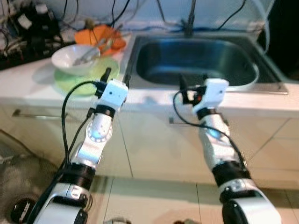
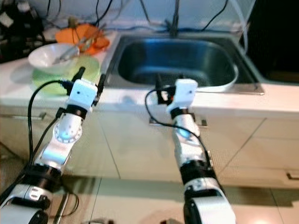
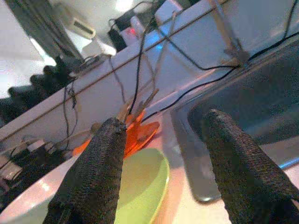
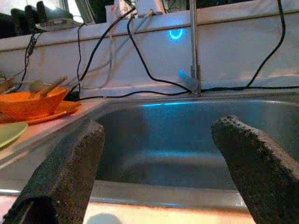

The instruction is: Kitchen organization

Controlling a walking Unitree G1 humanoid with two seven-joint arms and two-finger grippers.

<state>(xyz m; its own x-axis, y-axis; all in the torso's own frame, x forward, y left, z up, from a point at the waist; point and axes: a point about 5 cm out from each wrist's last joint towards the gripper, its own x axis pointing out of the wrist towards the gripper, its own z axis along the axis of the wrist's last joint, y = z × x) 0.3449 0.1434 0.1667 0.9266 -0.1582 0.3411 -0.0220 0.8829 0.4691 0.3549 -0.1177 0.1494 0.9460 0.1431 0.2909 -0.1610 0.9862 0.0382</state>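
Observation:
A white bowl (image 1: 74, 58) holding utensils rests on a green plate (image 1: 93, 74) on the white counter, left of the steel sink (image 1: 196, 63). Behind them an orange bowl (image 1: 100, 37) with wooden utensils stands on an orange plate. My left gripper (image 1: 117, 77) is open at the counter's front edge, just right of the green plate (image 3: 140, 186), with nothing between its fingers. My right gripper (image 1: 192, 81) is open over the sink's front rim, pointing into the empty basin (image 4: 187, 144).
A faucet (image 1: 189, 21) rises behind the sink. Black cables and dark devices (image 1: 28, 23) crowd the back left of the counter. Cabinet fronts with a handle (image 1: 32, 114) lie below; tiled floor under my arms.

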